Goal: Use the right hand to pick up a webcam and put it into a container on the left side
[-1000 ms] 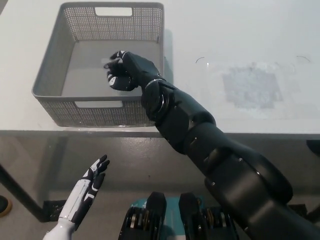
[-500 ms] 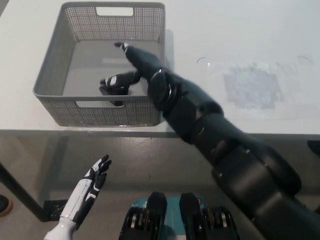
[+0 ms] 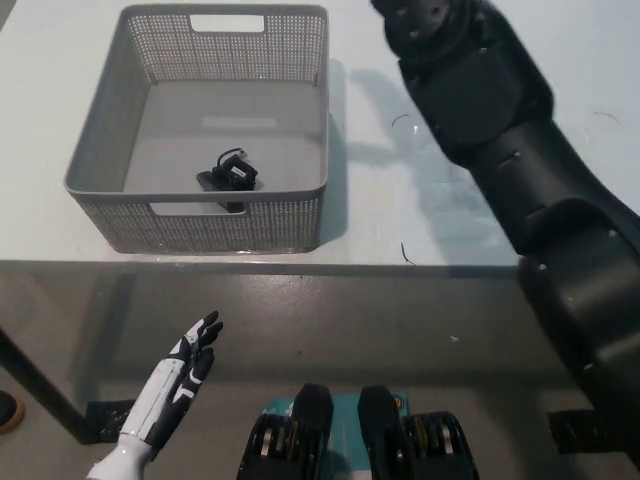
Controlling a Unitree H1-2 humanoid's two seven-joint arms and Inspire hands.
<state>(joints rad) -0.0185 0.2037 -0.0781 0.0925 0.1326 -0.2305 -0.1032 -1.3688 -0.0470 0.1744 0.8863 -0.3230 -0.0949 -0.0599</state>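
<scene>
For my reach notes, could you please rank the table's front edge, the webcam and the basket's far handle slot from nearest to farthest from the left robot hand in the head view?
From the left robot hand, low at the left:
1. Table's front edge, just above it.
2. Webcam, in the basket, near its front wall.
3. Far handle slot, on the basket's back wall.

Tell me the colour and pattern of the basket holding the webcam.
Grey, with finely perforated mesh walls and a plain floor; the basket shows in the head view.
</scene>
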